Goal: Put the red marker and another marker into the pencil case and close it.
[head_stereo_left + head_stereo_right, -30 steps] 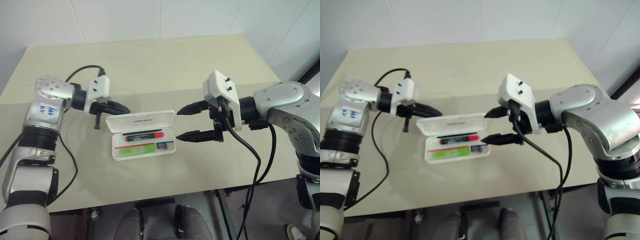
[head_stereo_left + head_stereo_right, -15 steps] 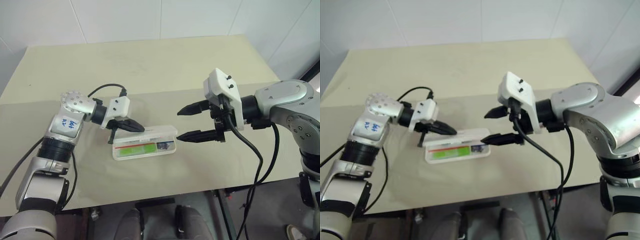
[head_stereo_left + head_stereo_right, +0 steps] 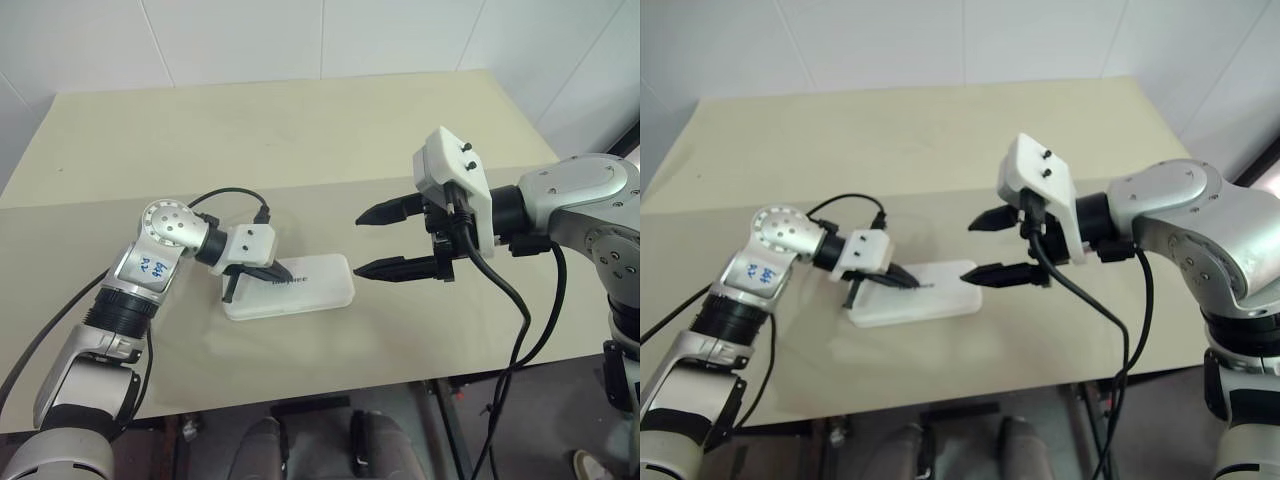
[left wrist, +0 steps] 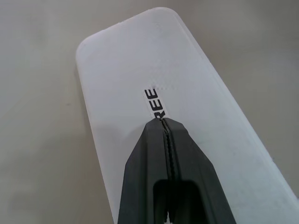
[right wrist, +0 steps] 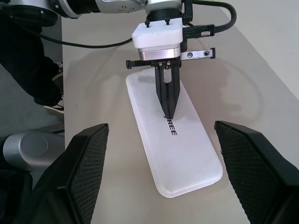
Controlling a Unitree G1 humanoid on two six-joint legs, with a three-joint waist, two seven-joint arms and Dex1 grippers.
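Observation:
The white pencil case (image 3: 312, 291) lies flat on the tan table with its lid down and dark lettering on top. My left gripper (image 3: 287, 277) is shut, and its joined tips rest on the lid near the lettering, as the left wrist view shows at the left gripper (image 4: 161, 120). To the right of the case's right end my right gripper (image 3: 360, 244) hovers open, one finger above the other, holding nothing. The red marker and the other marker are hidden inside the closed case.
The table (image 3: 300, 130) stretches far behind the case, with a seam (image 3: 330, 183) running across it. Its front edge (image 3: 300, 398) is close below the case. A black cable (image 3: 515, 320) hangs from my right wrist over that edge.
My left gripper moved down and to the right, pushing the raised lid flat. The case went from open to closed and the markers went out of sight. The right gripper stayed put.

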